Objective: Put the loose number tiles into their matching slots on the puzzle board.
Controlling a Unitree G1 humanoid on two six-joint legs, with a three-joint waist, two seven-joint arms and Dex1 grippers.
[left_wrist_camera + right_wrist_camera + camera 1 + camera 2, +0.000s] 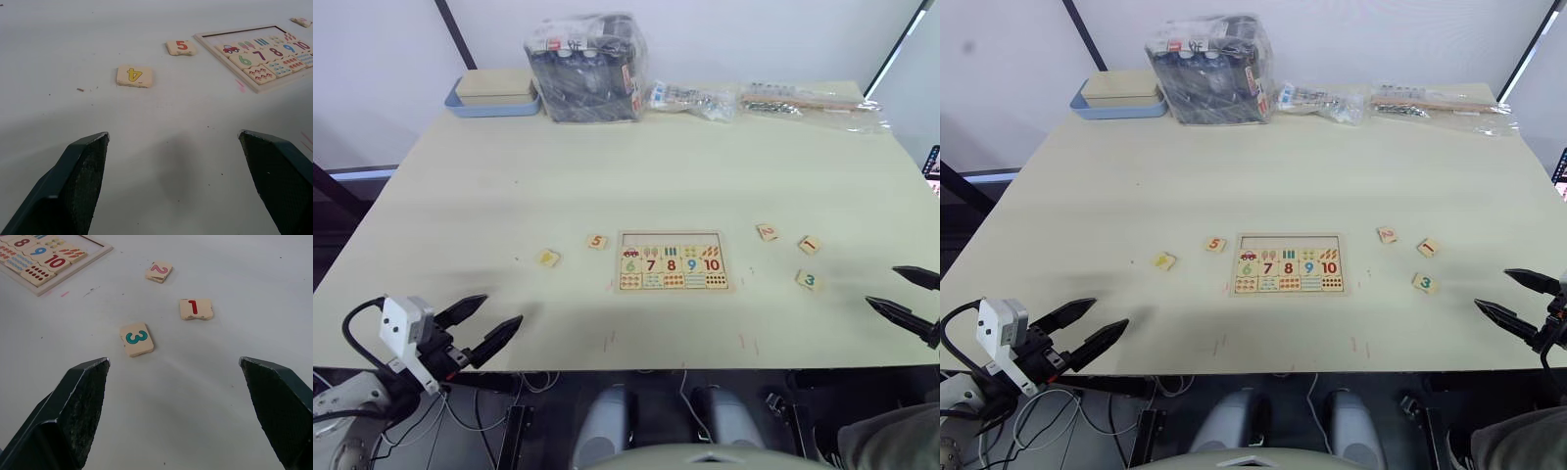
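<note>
The puzzle board (pixel 673 285) lies at the table's middle, tiles 6 to 10 seated in its middle row and the number slots (pixel 672 252) along its top row bare. Left of it lie the tile 5 (pixel 597 241) and the yellow tile 4 (pixel 548 258). Right of it lie the pink tile 2 (pixel 767 232), the red tile 1 (pixel 809 245) and the green tile 3 (pixel 808 280). My left gripper (pixel 481 327) hangs open at the near left edge, short of tile 4 (pixel 134 75). My right gripper (pixel 909 297) is open near the right edge, just short of tile 3 (pixel 137 338).
A blue-rimmed tray (pixel 491 106) holding a pale box sits at the far left corner. A plastic-wrapped dark bundle (pixel 586 69) stands beside it, and clear bags of parts (pixel 773 100) line the far edge. Bare tabletop lies between the board and my left gripper.
</note>
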